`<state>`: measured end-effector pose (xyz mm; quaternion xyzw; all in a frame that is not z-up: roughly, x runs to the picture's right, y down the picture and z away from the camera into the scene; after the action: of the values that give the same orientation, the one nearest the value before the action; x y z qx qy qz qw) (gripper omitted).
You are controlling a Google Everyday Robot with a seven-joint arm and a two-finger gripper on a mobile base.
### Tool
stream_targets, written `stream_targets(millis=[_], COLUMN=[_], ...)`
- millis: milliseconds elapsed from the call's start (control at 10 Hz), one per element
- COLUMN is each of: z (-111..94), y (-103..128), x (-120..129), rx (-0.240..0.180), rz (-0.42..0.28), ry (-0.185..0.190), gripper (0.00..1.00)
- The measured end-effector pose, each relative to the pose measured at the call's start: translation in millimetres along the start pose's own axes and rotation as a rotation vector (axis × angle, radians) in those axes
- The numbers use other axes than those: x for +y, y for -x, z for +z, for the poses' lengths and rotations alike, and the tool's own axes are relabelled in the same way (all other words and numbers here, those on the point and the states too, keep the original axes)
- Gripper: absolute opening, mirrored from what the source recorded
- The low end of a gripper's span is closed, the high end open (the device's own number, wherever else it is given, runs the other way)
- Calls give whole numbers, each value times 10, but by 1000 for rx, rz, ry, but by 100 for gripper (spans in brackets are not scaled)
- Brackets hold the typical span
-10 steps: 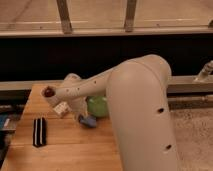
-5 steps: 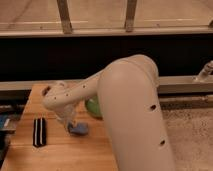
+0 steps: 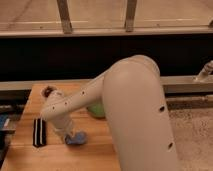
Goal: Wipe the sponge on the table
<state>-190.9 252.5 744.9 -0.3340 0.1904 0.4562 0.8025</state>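
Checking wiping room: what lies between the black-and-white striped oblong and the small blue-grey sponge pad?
Camera view: bare light-brown wooden table, then the gripper shut on the sponge.

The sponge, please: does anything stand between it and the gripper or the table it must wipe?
Nothing visible does. The gripper is down on the sponge, which lies on the table. The striped oblong lies apart to the picture's left, the green bowl behind.

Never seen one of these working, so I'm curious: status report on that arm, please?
Gripper shut on sponge, low at the table's front. Sponge down on the wood. Striped oblong close beside it; green bowl behind the arm.
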Motion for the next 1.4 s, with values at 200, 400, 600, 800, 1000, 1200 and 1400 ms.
stream_targets(millis=[200,400,600,800,1000,1200,1400], z=[-53,-155,-196,-222,-238,-233,-219], y=[10,272,479,675,783,773,587], x=[-206,-676,-847,-918,-823,-579,-121], rx=[-6,-19,-19,-20,-16,-16,-18], rz=[35,86,105,99,67,17,-63], ry=[4,4,15,23,48,74,89], gripper=[0,0,0,0,0,0,0])
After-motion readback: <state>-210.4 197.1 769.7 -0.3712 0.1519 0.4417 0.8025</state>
